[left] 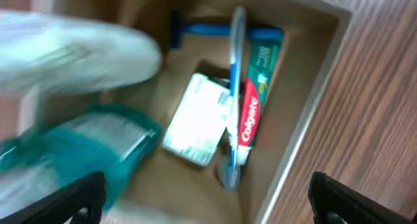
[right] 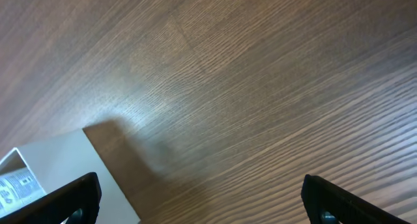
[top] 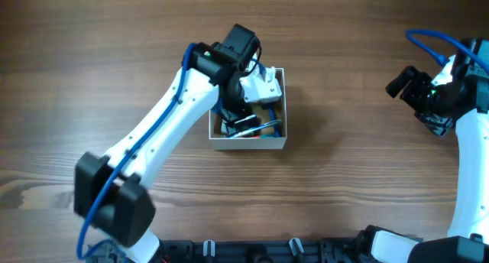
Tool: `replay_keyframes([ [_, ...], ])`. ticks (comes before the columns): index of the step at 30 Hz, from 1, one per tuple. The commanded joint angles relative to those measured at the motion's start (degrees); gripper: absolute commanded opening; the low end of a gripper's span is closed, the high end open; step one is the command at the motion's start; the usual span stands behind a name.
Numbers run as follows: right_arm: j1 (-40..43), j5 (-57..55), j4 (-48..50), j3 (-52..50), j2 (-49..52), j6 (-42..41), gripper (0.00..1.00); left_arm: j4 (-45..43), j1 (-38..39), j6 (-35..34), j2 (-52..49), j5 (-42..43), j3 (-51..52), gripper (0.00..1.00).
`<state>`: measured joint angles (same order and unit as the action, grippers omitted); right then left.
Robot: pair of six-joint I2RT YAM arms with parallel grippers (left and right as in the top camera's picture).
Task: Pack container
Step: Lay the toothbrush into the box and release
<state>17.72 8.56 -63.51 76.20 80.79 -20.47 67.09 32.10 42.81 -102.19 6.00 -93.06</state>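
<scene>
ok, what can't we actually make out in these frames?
Overhead: the left arm covers most of the container, so its contents can't be counted.
Left wrist: heavy blur; the white shape at upper left is unidentifiable, and the teal object is too smeared to name.
Right wrist: only one container corner shows, cut by the frame edge.

The table (right: 260,87) under me is brown wood with fine grain and a matt finish. The container (left: 296,120) looks like cardboard, matt tan inside with thin white walls. The Colgate toothpaste tube (left: 254,100) is glossy plastic. The toothbrush (left: 236,74) has a translucent blue plastic handle. The teal bottle (left: 98,146) is clear-tinted plastic, blurred. My left gripper (left: 208,208) has fingertips (left: 355,198) of matt black plastic.
</scene>
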Motion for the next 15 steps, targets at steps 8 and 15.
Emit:
replay_keyframes([
  [8,-12.63,-4.52,8.37,-0.48,0.61,7.17,1.00,-5.11,-14.86,-29.77,19.02,-8.24,-0.28,1.00],
  [15,-23.02,-7.30,21.66,-0.48,0.63,13.42,1.00,-6.03,-27.56,-37.53,17.49,-6.95,-0.28,1.00],
])
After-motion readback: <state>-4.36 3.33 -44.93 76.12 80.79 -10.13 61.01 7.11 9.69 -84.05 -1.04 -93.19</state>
